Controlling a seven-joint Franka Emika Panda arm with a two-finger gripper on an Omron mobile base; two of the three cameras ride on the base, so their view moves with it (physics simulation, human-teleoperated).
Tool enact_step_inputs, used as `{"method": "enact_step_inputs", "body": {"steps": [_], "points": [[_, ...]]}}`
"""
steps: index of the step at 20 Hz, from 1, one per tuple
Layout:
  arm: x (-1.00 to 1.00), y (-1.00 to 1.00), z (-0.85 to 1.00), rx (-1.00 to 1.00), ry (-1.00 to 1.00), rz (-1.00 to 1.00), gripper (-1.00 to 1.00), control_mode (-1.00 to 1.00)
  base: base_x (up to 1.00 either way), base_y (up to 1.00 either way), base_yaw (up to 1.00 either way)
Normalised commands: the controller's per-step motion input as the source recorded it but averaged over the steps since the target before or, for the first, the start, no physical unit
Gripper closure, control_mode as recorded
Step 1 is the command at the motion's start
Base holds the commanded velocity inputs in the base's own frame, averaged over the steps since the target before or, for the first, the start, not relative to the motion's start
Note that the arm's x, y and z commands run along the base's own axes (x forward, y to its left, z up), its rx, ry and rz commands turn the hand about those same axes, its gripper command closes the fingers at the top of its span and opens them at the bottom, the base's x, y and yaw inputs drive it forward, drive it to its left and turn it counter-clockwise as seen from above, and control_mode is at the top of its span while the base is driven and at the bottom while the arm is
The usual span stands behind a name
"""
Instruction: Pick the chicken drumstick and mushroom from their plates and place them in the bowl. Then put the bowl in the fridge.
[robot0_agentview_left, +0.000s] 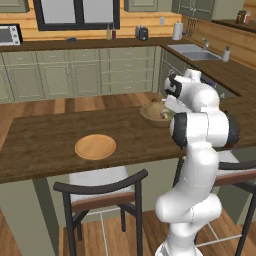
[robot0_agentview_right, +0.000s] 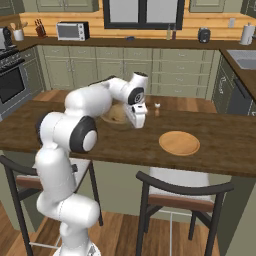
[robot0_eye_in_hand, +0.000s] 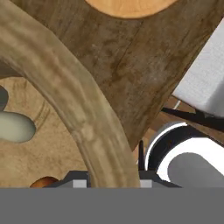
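Jaws: the gripper (robot0_eye_in_hand: 111, 181) is clenching the rim of the bowl (robot0_eye_in_hand: 65, 87), one fingertip on each side.
Bowl: it is sitting on the dark wooden bench (robot0_agentview_left: 40, 140), by the arm.
In the bowl: a pale mushroom (robot0_eye_in_hand: 15, 127) and an orange-brown chicken drumstick (robot0_eye_in_hand: 43, 181) are lying inside.
Plates: two flat plates are lying on the bench, well apart from the bowl.

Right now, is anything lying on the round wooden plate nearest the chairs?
No. In the left base view the plate sits bare on the counter, while the food is in the bowl further along.
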Motion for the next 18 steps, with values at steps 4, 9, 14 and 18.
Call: {"method": "enact_step_inputs", "body": {"steps": [4, 9, 14, 18], "points": [[-1.0, 0.62, 1.0, 0.0, -0.38, -0.04, 1.0, -1.0, 0.0, 0.0, 0.0], [-0.64, 0.33, 0.64, 0.0, -0.13, 0.0, 1.0, -1.0, 0.0, 0.0, 0.0], [-0.56, 0.09, 0.0, 0.0, 0.0, 0.04, 1.0, -1.0, 0.0, 0.0, 0.0], [-0.96, 0.8, 0.0, 0.0, 0.0, 0.29, 1.0, -1.0, 0.0, 0.0, 0.0]]}}
